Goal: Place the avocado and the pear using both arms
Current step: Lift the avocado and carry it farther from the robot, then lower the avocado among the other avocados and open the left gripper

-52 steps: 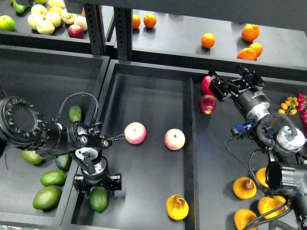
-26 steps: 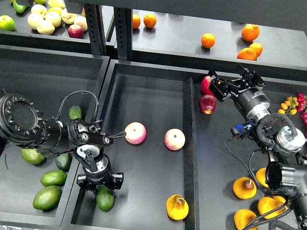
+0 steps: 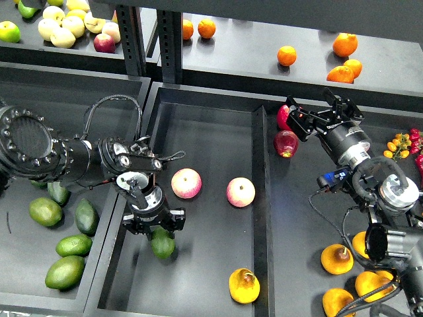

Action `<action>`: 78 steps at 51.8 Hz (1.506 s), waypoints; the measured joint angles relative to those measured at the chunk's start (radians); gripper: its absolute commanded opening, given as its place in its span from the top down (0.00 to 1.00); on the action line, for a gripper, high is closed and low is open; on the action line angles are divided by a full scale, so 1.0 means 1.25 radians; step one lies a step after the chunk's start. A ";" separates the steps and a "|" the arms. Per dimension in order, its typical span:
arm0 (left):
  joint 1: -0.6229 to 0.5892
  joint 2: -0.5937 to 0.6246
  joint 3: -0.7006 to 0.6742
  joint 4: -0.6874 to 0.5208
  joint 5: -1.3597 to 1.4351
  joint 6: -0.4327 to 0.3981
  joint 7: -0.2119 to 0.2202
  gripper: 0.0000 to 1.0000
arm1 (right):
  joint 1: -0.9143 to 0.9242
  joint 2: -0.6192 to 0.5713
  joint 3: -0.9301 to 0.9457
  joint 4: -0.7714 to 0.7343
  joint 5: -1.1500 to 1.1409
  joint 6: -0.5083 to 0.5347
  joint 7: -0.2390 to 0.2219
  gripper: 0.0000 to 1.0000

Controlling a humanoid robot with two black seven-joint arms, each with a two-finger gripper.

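Note:
My left gripper (image 3: 158, 228) is shut on a dark green avocado (image 3: 162, 244) and holds it over the front left part of the middle tray (image 3: 211, 125). A golden pear (image 3: 244, 285) lies at the front of the same tray, to the right of the avocado. My right gripper (image 3: 316, 107) is open and empty above the back of the right tray, beside two red apples (image 3: 285, 142). More pears (image 3: 336, 259) lie at the front of the right tray, under my right arm.
Two pink-yellow apples (image 3: 186, 183) (image 3: 240, 192) lie mid-tray, just right of my left gripper. Several green fruits (image 3: 73, 245) lie in the left tray. Oranges (image 3: 286, 55) and pale fruit (image 3: 63, 30) sit on the back shelf. Small tomatoes (image 3: 398, 144) lie at the far right.
My left gripper has carried the avocado to the right and slightly back, from the tray's left front corner further into the middle tray. The right arm has barely moved.

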 measured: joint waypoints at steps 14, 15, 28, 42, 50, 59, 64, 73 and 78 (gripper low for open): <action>-0.063 0.011 -0.004 0.109 0.006 0.000 0.000 0.75 | -0.001 0.000 0.000 0.004 0.000 0.000 0.000 0.01; -0.063 0.014 -0.004 0.113 0.007 0.000 0.000 0.75 | -0.001 0.000 0.000 0.004 0.000 0.000 0.000 0.01; -0.051 0.077 0.006 0.159 0.027 0.000 0.000 0.74 | -0.002 0.000 0.000 0.007 0.000 0.000 0.000 0.01; -0.014 0.165 0.009 0.162 0.084 0.000 0.000 0.74 | -0.003 0.000 0.000 0.008 0.000 0.000 0.000 0.01; 0.019 0.209 0.005 0.169 0.127 0.000 0.000 0.74 | -0.003 0.000 0.000 0.008 0.000 0.000 0.000 0.01; 0.057 0.225 0.001 0.187 0.144 0.000 0.000 0.73 | -0.003 0.000 -0.001 0.008 0.000 0.000 0.000 0.01; 0.078 0.224 -0.002 0.210 0.148 0.000 0.000 0.73 | -0.004 0.000 -0.001 0.008 0.000 0.000 0.000 0.01; 0.118 0.195 -0.005 0.256 0.152 0.000 0.000 0.71 | -0.008 0.000 0.000 0.026 0.000 -0.001 0.000 0.01; 0.136 0.179 -0.009 0.277 0.152 0.000 0.000 0.70 | -0.008 0.000 0.000 0.030 0.000 -0.001 0.000 0.01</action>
